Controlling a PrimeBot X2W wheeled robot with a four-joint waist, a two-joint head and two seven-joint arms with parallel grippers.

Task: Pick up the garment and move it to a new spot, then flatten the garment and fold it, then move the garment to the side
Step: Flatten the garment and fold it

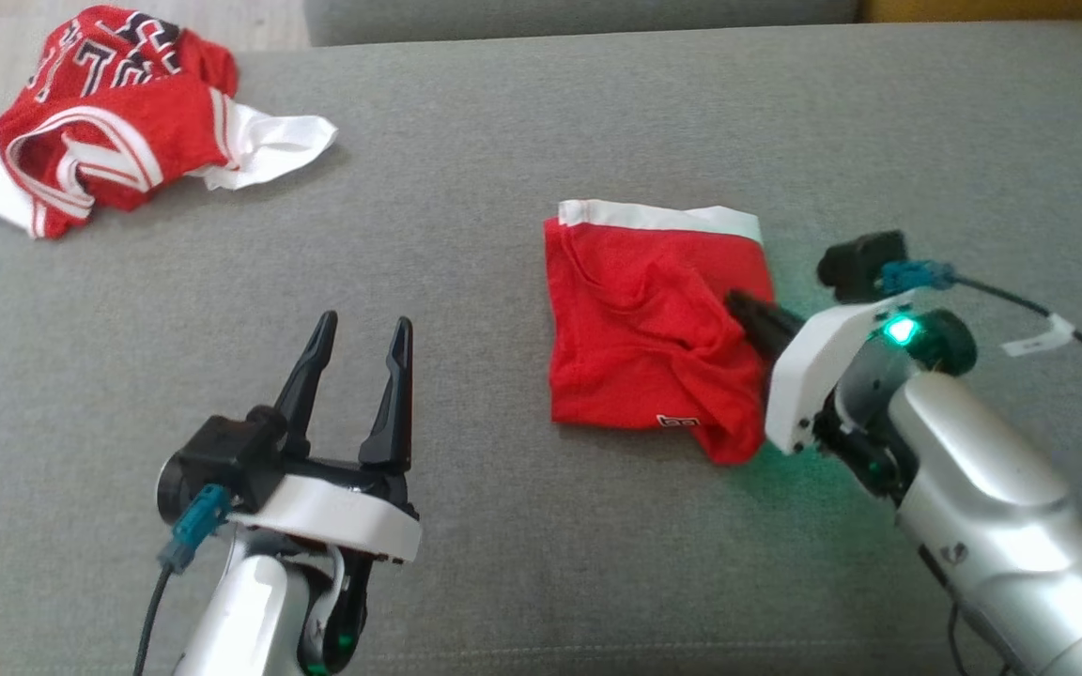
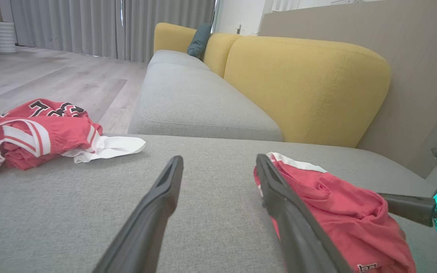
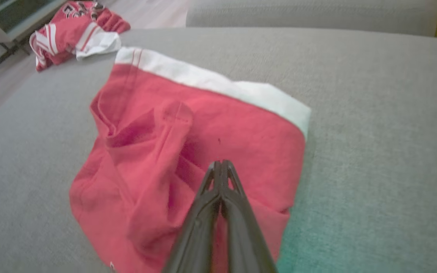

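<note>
The red garment (image 1: 644,329) is seen lying on the grey cushion (image 1: 503,141), right of the middle in the head view. It is folded into a rough square, with its white waistband (image 1: 658,216) along the far edge and loose creases gathered toward the near right corner. The right gripper (image 1: 738,302) is laid in from the right across that creased side. In the right wrist view its jaws are shown pressed together with no gap, the tips on or just above the red cloth; whether a fold is caught between them cannot be told. The left gripper (image 1: 363,324) is held well apart from the garment, to its left, with its jaws wide apart and nothing between them. A second, crumpled red-and-white jersey (image 1: 100,122) is seen at the far left corner of the cushion, well clear of the work. The fold is judged to be done or nearly so, and the move to the side is taken to be the step in hand. Several things could go wrong from here. If only the top layer is pinched, or nothing at all, the fold could be pulled open as the arm is drawn away and the lower layers left behind. If the cloth is dragged rather than lifted, it could be held back by the coarse weave of the cushion and bunched further at the creased corner. If it is carried too far left, it could be set down against the jersey and the two mixed.
</note>
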